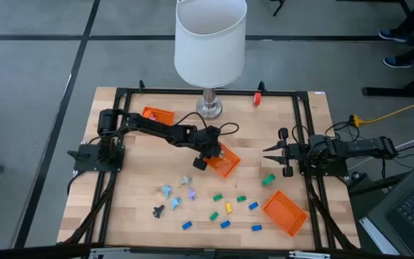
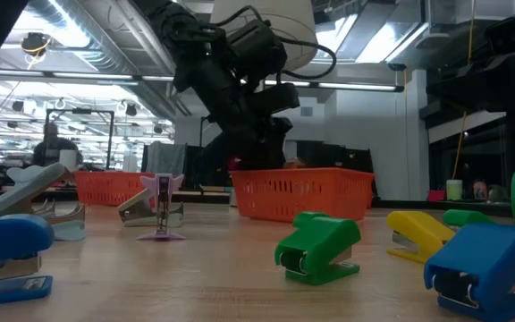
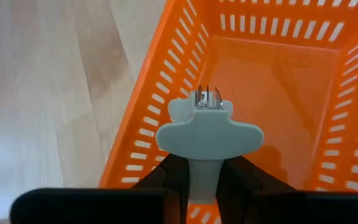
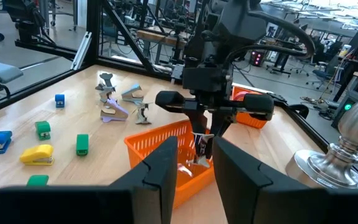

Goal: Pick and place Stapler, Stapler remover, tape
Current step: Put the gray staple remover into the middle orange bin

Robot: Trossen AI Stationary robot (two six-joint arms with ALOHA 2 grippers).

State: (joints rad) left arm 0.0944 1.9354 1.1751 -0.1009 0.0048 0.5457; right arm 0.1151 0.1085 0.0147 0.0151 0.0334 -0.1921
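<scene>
Blue staplers point(image 2: 485, 268) lie nearest in the low view, cut off by the frame at both lower corners, with a green stapler point(image 2: 320, 248) and a yellow one point(image 2: 420, 231) just behind them on the wooden surface point(image 1: 135, 194). Farther back, pale silvery staple removers point(image 2: 160, 207) stand and lie in a loose group left of centre.

Over the middle orange basket point(image 1: 223, 161) hangs the left end effector point(image 1: 205, 155), closed on a pale staple remover point(image 3: 205, 134); the left wrist view shows the remover pinched between the dark fingers point(image 3: 166, 180), above the basket's near wall and floor. From the right wrist view the remover is in plain sight over the basket, between the left gripper's fingers.

A second orange basket point(image 1: 157, 115) sits at the far left, a third point(image 1: 286, 212) at the near right. Small blue, green and yellow staplers scatter between the middle and near-right baskets. A white lamp point(image 1: 210, 43) stands at the far edge, its shade covering part of the floor beyond; a small red roll of tape point(image 1: 258, 98) lies right of its base.

The right end effector point(image 1: 270, 152) waits at the right side, fingers narrowly apart, holding nothing.
</scene>
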